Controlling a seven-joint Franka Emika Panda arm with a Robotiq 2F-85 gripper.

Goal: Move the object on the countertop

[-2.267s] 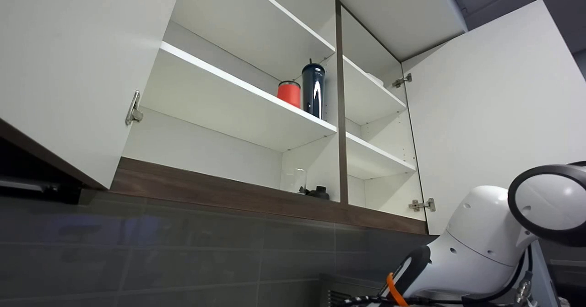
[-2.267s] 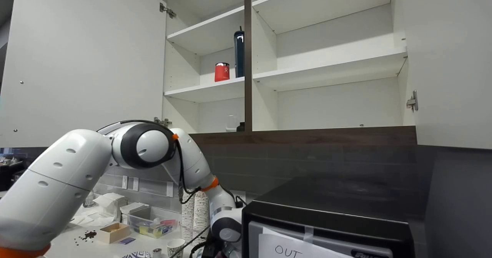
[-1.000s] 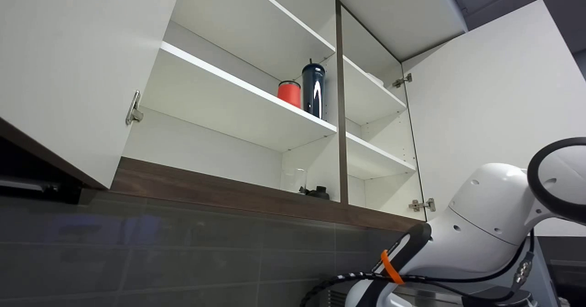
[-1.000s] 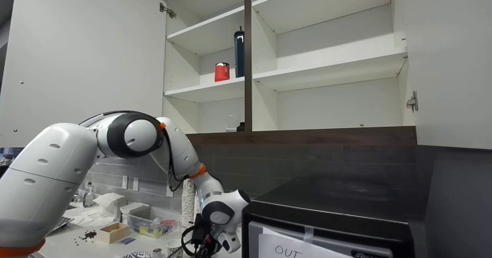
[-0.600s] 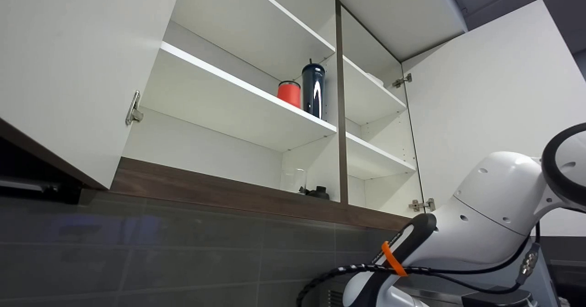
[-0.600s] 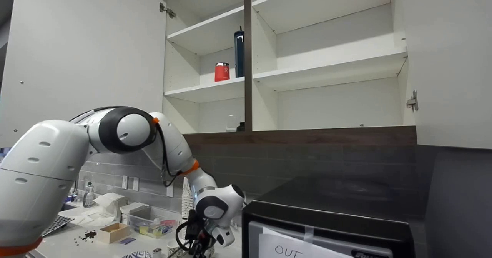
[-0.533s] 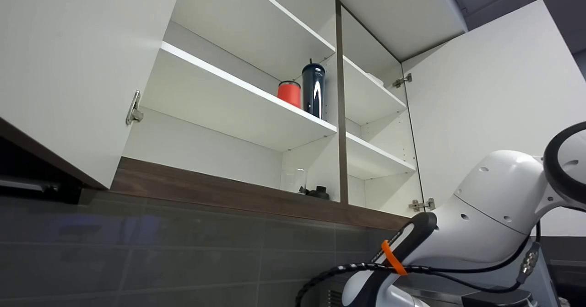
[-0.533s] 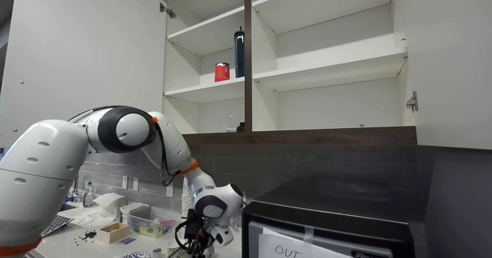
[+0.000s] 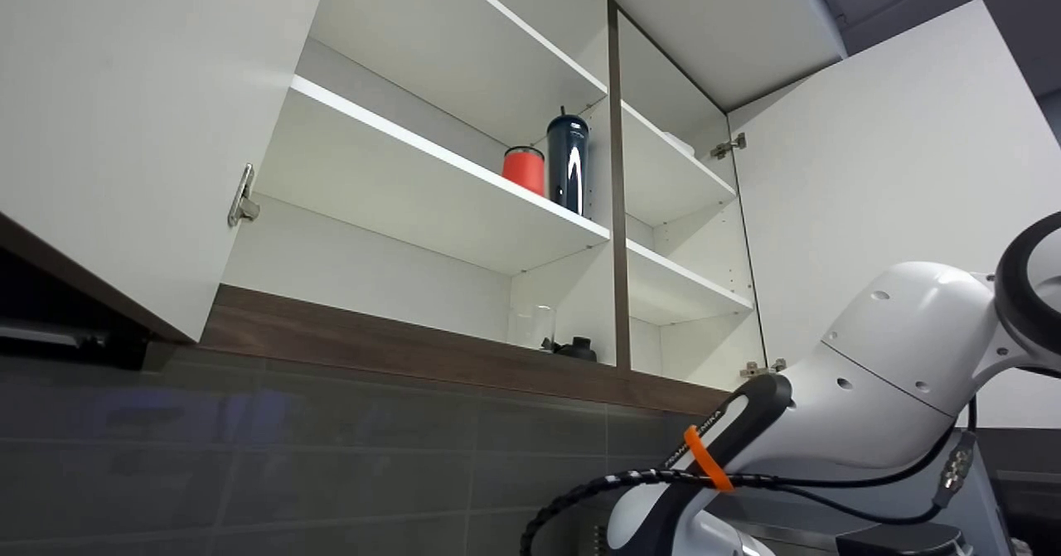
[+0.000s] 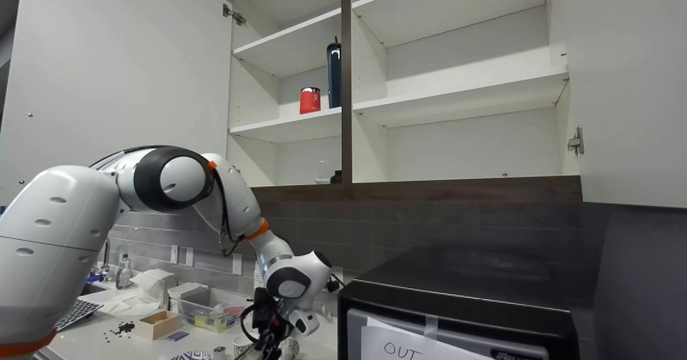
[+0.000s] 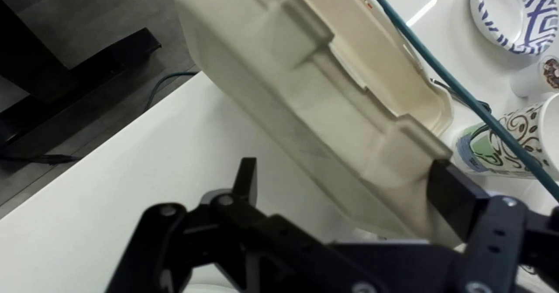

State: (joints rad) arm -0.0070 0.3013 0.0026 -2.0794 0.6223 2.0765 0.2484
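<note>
1. One box [image 11: 332, 118] looks like your target: off-white clamshell, open, tilted, at the edge of the desk [image 11: 174, 166] in the wrist view. Can't tell if it rests flat or overhangs.
2. Your fingers [image 11: 246, 179] are spread wide, box's near end showing between them. One of the pair looks right against the corner; contact not certain.
3. Handling, my guess: light, thin-walled fibre or plastic. Will flex, may crush if you squeeze hard. Matte skin, so shouldn't slip much.
4. Take hold at the near end wall, low force. Halves may swing, so lift slow.
5. In your way: cup [image 11: 502, 142] just beside the box, probably easy to tip; then pod [image 11: 533, 79] and plate [image 11: 511, 22] beyond.
6. Snag risk: cable [image 11: 436, 63] passing in front of the cup.
7. In an exterior view, microwave [image 10: 456, 301] is near your arm [image 10: 292, 282]; can't read the gap. Don't swing that way.
</note>
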